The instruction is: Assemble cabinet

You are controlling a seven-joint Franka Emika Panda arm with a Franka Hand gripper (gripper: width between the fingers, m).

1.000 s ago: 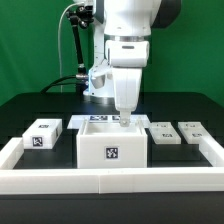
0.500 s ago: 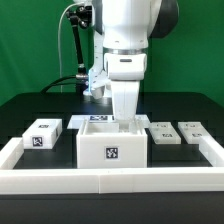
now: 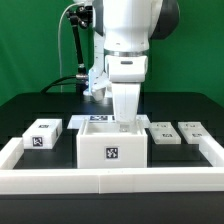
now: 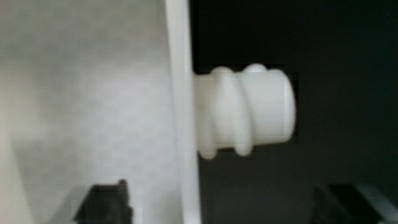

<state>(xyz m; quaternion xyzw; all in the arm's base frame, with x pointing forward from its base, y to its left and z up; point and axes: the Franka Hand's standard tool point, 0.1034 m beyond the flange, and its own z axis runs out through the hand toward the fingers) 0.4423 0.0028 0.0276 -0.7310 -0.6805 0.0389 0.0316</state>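
The cabinet [image 3: 112,150] is a large white box with a tag marker on its front, standing in the middle of the black table. My gripper [image 3: 124,118] points straight down at the cabinet's back edge, one fingertip showing inside the open box in the exterior view. In the wrist view a white cabinet wall [image 4: 89,100] fills one side, with a round white ribbed knob [image 4: 249,110] sticking out of its edge. My gripper [image 4: 222,203] is closing, one dark finger over the white wall and the other over the dark table, holding nothing.
A small white tagged block [image 3: 43,135] lies at the exterior view's left, and two flatter tagged pieces [image 3: 164,134] [image 3: 192,131] lie at its right. The marker board [image 3: 97,119] lies behind the cabinet. A low white border rail [image 3: 110,181] runs along the front.
The arm has come down toward the cabinet's back edge since one second ago. The gripper is now closing.
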